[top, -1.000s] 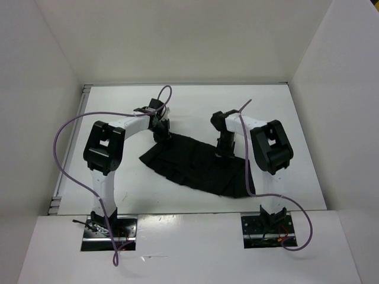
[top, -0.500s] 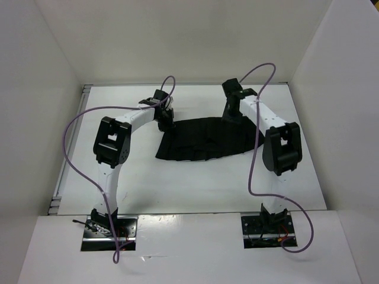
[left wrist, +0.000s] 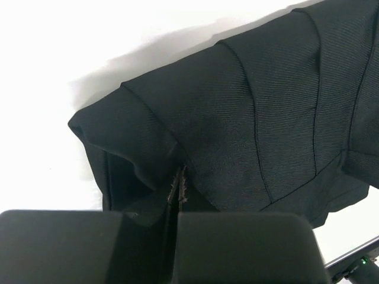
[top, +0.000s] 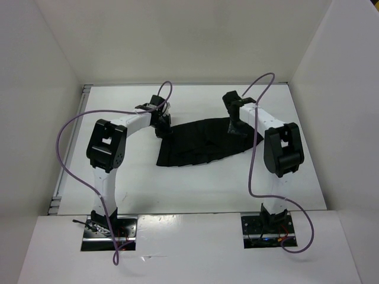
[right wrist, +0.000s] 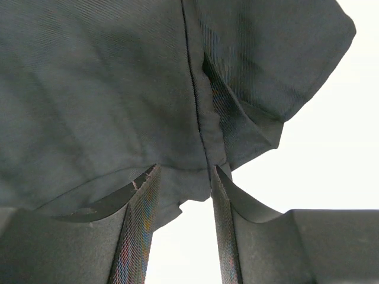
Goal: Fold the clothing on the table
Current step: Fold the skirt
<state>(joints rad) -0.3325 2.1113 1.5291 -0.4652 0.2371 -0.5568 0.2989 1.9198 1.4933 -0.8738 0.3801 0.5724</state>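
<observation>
On the white table (top: pixel 195 183) our left gripper (top: pixel 163 128) pinches the clothing (top: pixel 201 142) at its left corner; our right gripper (top: pixel 236 128) (jaws parted, gripping nothing) overhangs the right end.

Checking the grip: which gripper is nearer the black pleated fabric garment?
Left. The left gripper is clamped on the black pleated garment's left corner; the right gripper stands open at its right end.

The clothing (top: pixel 201 142), mid-frame in the top view, is matte black. Close up it shows a fine diagonal weave crossed by narrow pleat lines. The table (top: pixel 195 183) and walls (top: pixel 177 41) are plain white. The arms (top: pixel 105 183) are white with black joints and trail purple cables (top: pixel 57 142). The left claw (left wrist: pixel 179 195) and right claw (right wrist: pixel 180 174) are black.
</observation>
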